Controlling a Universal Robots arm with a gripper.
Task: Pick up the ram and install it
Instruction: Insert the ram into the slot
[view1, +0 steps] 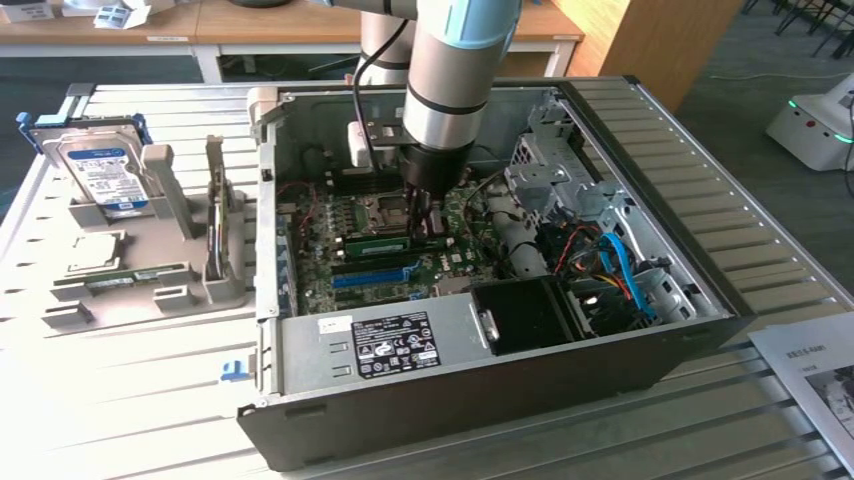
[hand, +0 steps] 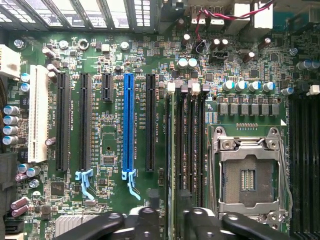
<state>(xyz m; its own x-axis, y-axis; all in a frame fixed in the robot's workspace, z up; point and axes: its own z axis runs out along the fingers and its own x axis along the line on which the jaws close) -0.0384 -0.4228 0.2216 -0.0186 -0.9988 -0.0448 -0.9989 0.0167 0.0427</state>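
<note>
Looks like a robotics lab or workshop: pale slatted metal workbench (view1: 134, 400), opened grey steel computer tower (view1: 534, 390), light wooden desks (view1: 240, 30) behind, white machine with green light (view1: 814, 125) on the floor.

My jaws are black plastic with a soft sheen, and my arm (view1: 447, 80) is smooth brushed metal banded with pale blue plastic. The motherboard (hand: 110, 130) is green lacquered board, slightly glossy, studded with shiny metal capacitor cans (hand: 11, 120). Its blue slot (hand: 128, 120) and white slot (hand: 38, 115) are smooth moulded plastic, and the socket frame (hand: 248, 145) is bright bare metal. The ram (view1: 384, 243) is dull green board. The case (view1: 307, 350) is matt grey sheet metal. The bench (view1: 147, 400) is pale ribbed metal, carrying a matt grey plastic holder (view1: 147, 290) and a silver metal hard drive (view1: 104, 175).
</note>
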